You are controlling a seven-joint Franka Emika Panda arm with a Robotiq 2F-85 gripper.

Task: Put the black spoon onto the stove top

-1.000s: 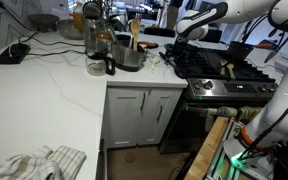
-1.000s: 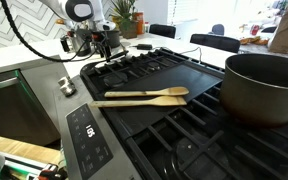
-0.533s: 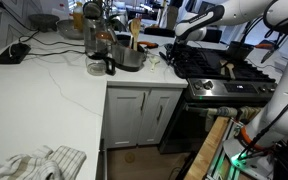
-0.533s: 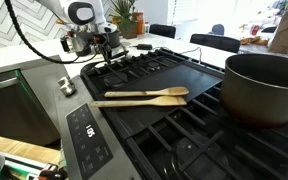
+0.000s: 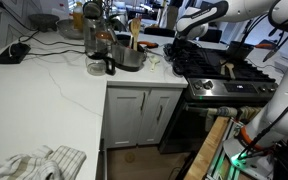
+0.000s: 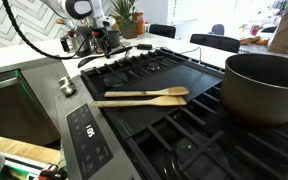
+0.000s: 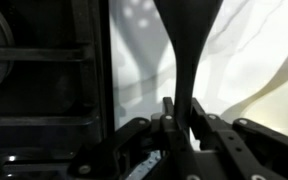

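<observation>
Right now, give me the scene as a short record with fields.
grasp: gripper shut on the handle of the long black spoon
spoon position: held over the white marble counter, beside the stove's edge
target: black gas stove top with cast-iron grates
on the stove: light wooden utensils, large dark pot
task state: spoon not yet on the stove top

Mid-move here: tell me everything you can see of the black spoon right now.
In the wrist view the black spoon is matte black, plastic by its look. Its slim handle is clamped between the gripper's fingers and flares into a broad bowl, cut off by the frame's top edge. It hangs over the white counter, just beside the stove top grates. Only the fingers visibly touch it.
</observation>
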